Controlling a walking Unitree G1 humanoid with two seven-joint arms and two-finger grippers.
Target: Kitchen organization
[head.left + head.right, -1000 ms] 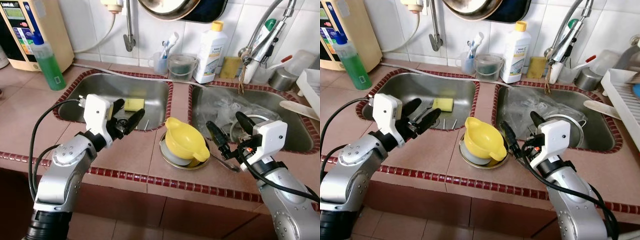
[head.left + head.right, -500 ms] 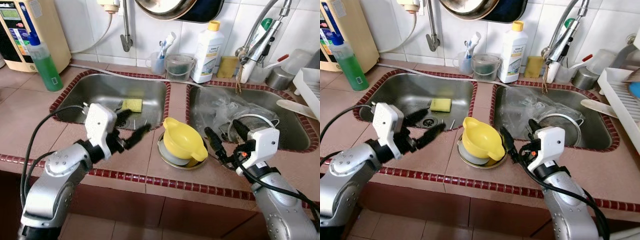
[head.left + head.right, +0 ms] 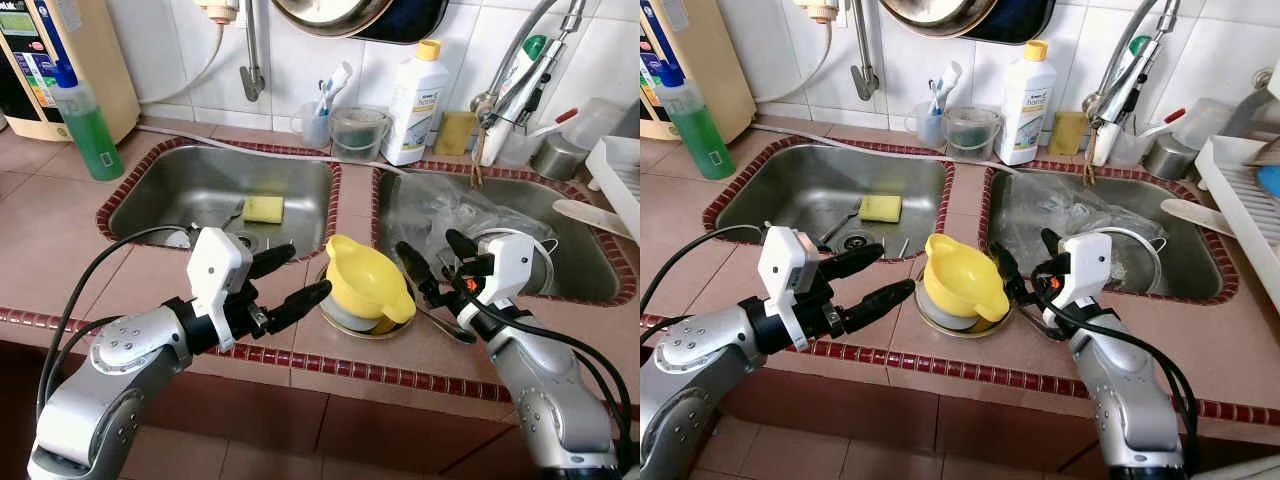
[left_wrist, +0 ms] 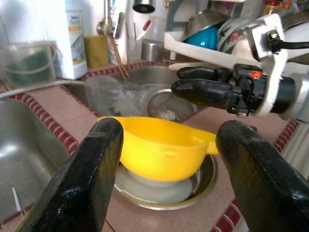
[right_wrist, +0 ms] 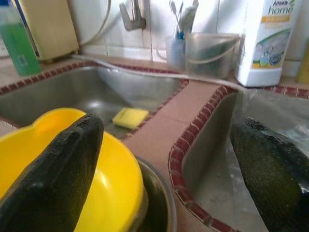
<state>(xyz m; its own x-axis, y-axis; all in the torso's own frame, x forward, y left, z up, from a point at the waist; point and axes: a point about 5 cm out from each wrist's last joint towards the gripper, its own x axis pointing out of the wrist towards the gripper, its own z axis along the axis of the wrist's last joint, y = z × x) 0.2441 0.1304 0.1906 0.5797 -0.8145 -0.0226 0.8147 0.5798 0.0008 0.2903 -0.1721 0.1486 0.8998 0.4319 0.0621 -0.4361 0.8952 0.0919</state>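
A yellow bowl [image 3: 368, 280] with pouring lips rests tilted in a shallow steel dish [image 3: 342, 318] on the tiled counter between the two sinks. My left gripper [image 3: 307, 270] is open just left of the bowl, its fingers pointing at it and apart from it. My right gripper [image 3: 425, 243] is open close by the bowl's right side, with nothing between its fingers. The left wrist view has the bowl [image 4: 159, 147] framed between the two fingers, with the right gripper [image 4: 200, 83] beyond it. In the right wrist view the bowl [image 5: 113, 176] lies beside one finger.
A yellow sponge [image 3: 264, 208] lies in the left sink [image 3: 150, 195]. Crumpled clear plastic [image 3: 440, 205] and a steel pot [image 3: 525, 255] fill the right sink. A spoon [image 3: 452, 327] lies by the dish. A green soap bottle [image 3: 90, 125], a white detergent bottle [image 3: 417, 100] and a dish rack [image 3: 615, 165] line the back and right.
My left gripper has moved right to the bowl's left side. My right gripper has moved down and left to the bowl's right side. The bowl has stayed put.
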